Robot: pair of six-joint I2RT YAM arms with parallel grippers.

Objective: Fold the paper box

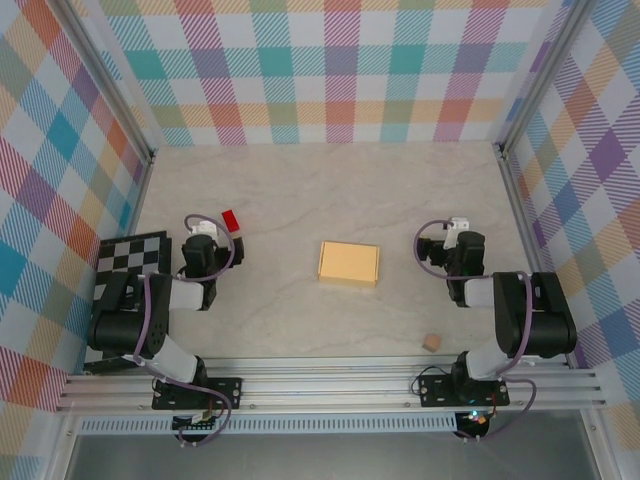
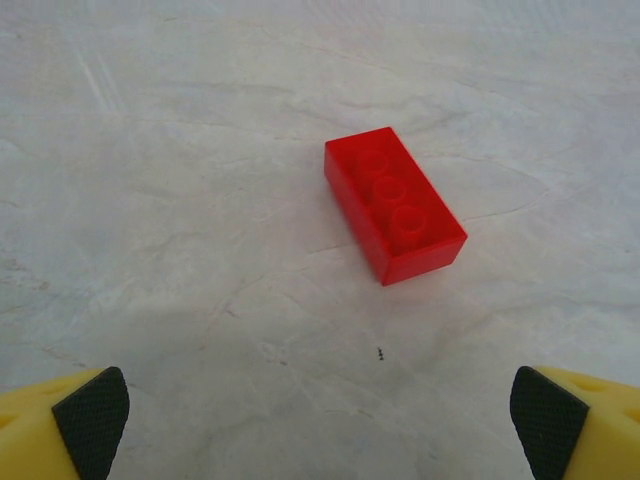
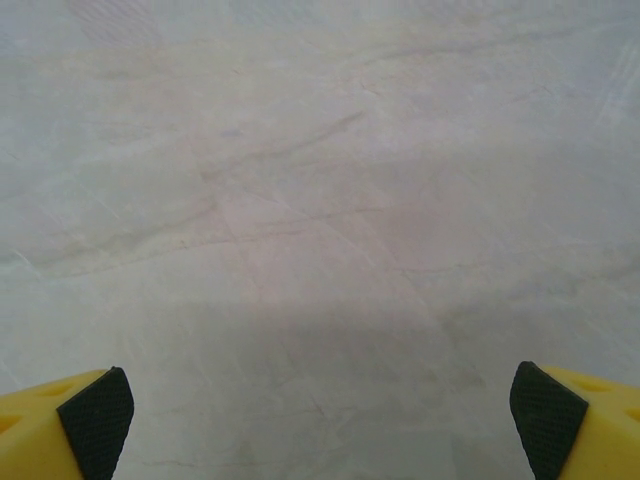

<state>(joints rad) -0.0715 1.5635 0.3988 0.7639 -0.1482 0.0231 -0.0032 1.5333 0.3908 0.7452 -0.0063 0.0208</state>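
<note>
The paper box [image 1: 349,262] lies flat in the middle of the table as a small yellow-orange rectangle, with neither gripper touching it. My left gripper [image 1: 210,238] sits well to its left, folded back near its base. In the left wrist view the left gripper [image 2: 320,425] is open, its yellow fingers [image 2: 90,420] wide apart over bare table. My right gripper [image 1: 460,240] is moving to the right of the box. Seen from the right wrist, the right gripper [image 3: 320,420] is open too, with only marbled tabletop between its fingertips [image 3: 548,405].
A small red block [image 1: 231,220] lies just beyond the left gripper, and appears as a red studded brick [image 2: 394,204] in the left wrist view. A tiny tan cube [image 1: 432,342] sits near the front edge. A checkerboard [image 1: 130,255] lies at the left. Plaid walls enclose the table.
</note>
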